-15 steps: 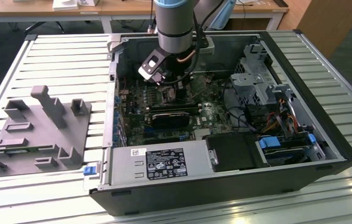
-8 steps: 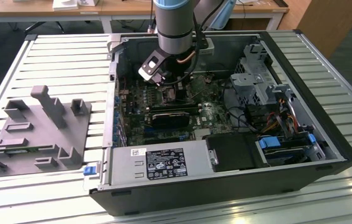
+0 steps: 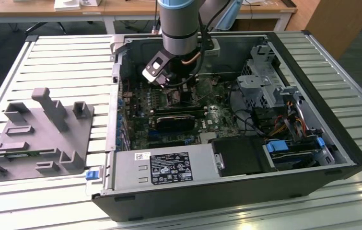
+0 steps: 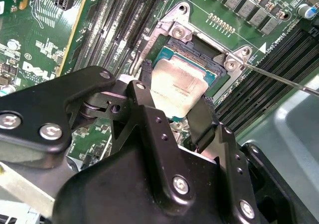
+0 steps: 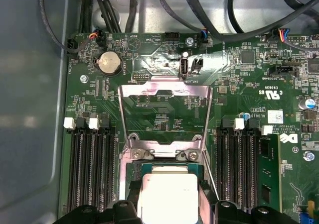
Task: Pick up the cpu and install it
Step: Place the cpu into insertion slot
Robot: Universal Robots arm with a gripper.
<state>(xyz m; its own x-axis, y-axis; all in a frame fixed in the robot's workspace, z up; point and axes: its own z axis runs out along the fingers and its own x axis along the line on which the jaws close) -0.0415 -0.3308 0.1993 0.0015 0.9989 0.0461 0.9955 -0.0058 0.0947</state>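
Note:
The cpu (image 4: 178, 87) (image 5: 167, 194), a flat square chip with a silver top and green edge, sits between the two black fingers (image 4: 202, 119) of my gripper (image 4: 175, 89) (image 5: 167, 206). The gripper is shut on it from two opposite sides. The chip hangs just over the open motherboard socket (image 4: 197, 50) (image 5: 133, 168), and I cannot tell whether it touches the socket. The socket's metal load plate (image 5: 164, 92) is flipped up and open. In the exterior view the gripper (image 3: 175, 93) reaches down inside the open computer case (image 3: 334, 143), above the green motherboard (image 3: 168, 139).
A thin metal socket lever (image 4: 281, 78) sticks out beside the socket. Black memory slots (image 5: 87, 167) (image 5: 239, 167) flank it on both sides. Cables (image 5: 209, 15) run along the case wall. A grey plastic fixture with posts (image 3: 37, 139) stands on the slatted table at the exterior view's left.

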